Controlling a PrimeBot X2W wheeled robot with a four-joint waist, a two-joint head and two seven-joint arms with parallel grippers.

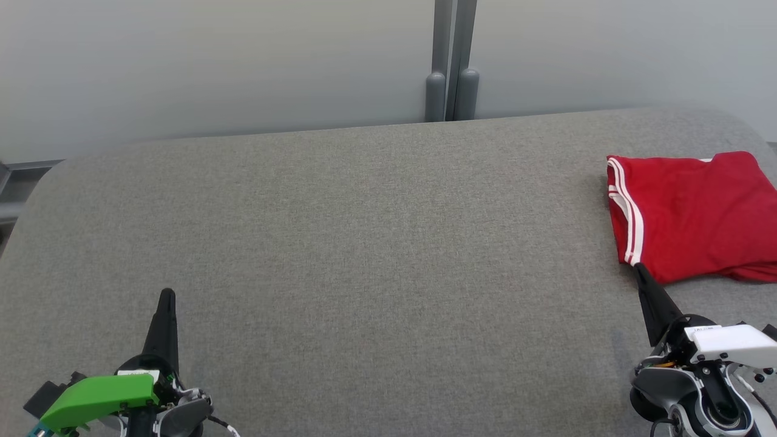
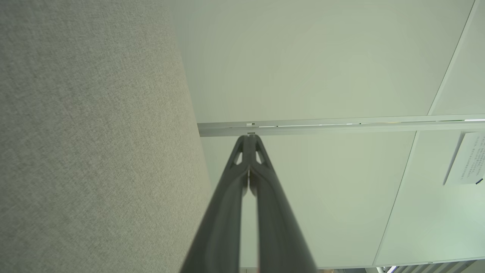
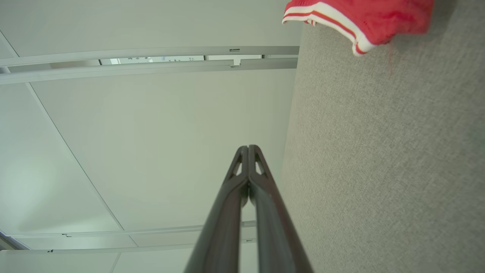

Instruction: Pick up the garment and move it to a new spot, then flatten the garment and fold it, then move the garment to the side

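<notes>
Lying folded at the right edge of the head view, the red fabric garment with white stripes rests on the grey fabric-covered counter, its striped edge turned toward the middle of the frame. The right claw sits at the lower right with its two dark fingers pressed together, its tip close to the garment's lower-left corner. The right wrist view shows bare counter between that tip and the striped edge at the upper right. The left claw sits at the lower left, fingers also together, holding nothing, well apart from the garment.
</notes>
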